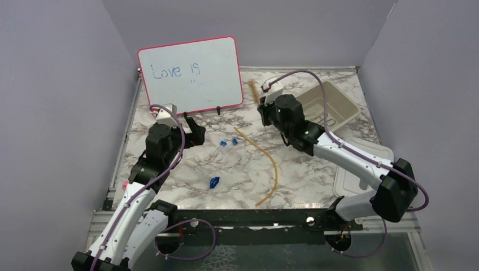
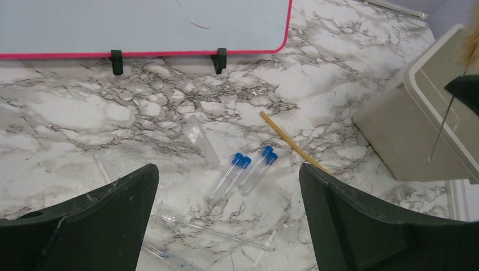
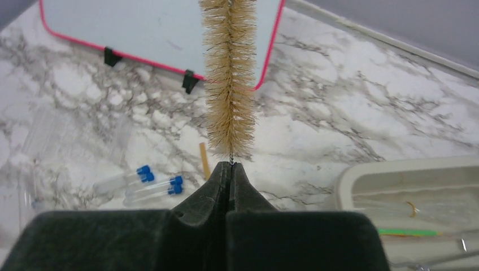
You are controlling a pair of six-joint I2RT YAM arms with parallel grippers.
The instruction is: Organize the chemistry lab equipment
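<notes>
Step in hand: transfer of the brush [image 3: 229,79] to the tub [image 3: 395,166], judged from the grasp and from the items already lying inside.
Right gripper [image 3: 230,169]: clenched on the brush's thin wire stem, with the bristle head standing out beyond the fingertips.
Brush position: lifted clear of the marble table [image 1: 316,84], between the whiteboard [image 1: 192,73] and the tub, not yet over the tub's opening.
Left gripper [image 2: 229,186]: released, jaws spread wide and grasping nothing, poised above the capped tubes [image 2: 257,169].
Loose equipment: four capped tubes lay side by side; an uncapped clear tube [image 2: 202,140] lay near them; the amber hose [image 1: 271,164] curved across the table centre; the blue piece [image 1: 214,182] lay nearer the arm bases.
Tub contents: a green-tipped stick [image 3: 406,232] and thin wire parts were visible.
Next move: the right arm probably needed to swing rightward over the tub, lower the brush lengthwise and only then let go; the long bristle head called for clearance over the rim.
</notes>
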